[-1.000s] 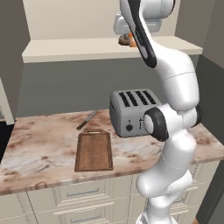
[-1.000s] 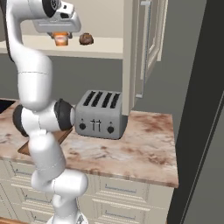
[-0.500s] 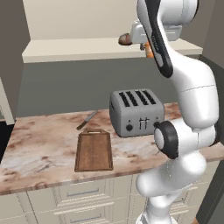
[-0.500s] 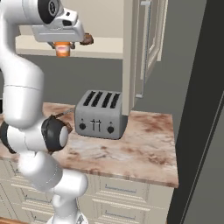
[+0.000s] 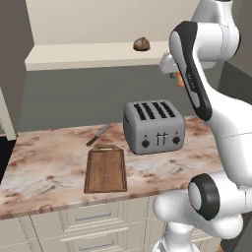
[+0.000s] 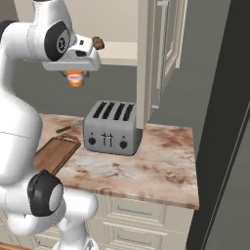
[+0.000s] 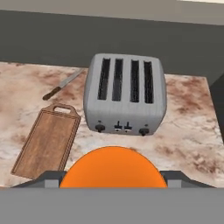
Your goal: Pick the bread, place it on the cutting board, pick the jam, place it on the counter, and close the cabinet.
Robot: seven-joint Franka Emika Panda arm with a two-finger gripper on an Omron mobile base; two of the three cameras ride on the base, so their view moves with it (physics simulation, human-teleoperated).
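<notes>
Orange and squat, the pale-lidded jam jar [image 6: 74, 78] hangs clamped in the two-finger gripper [image 6: 74, 73], in the air above the marbled beige-and-brown stone counter [image 6: 161, 161] and in front of the grey four-slot toaster [image 7: 126, 94]. The small round dark-brown bread roll [image 5: 141, 44] sits on the cream shelf [image 5: 88, 53] of the cabinet [image 6: 161, 53]. On the counter lies the bare rectangular dark-brown wooden cutting board [image 5: 105, 170], a knife [image 5: 97, 135] near its handle end.
</notes>
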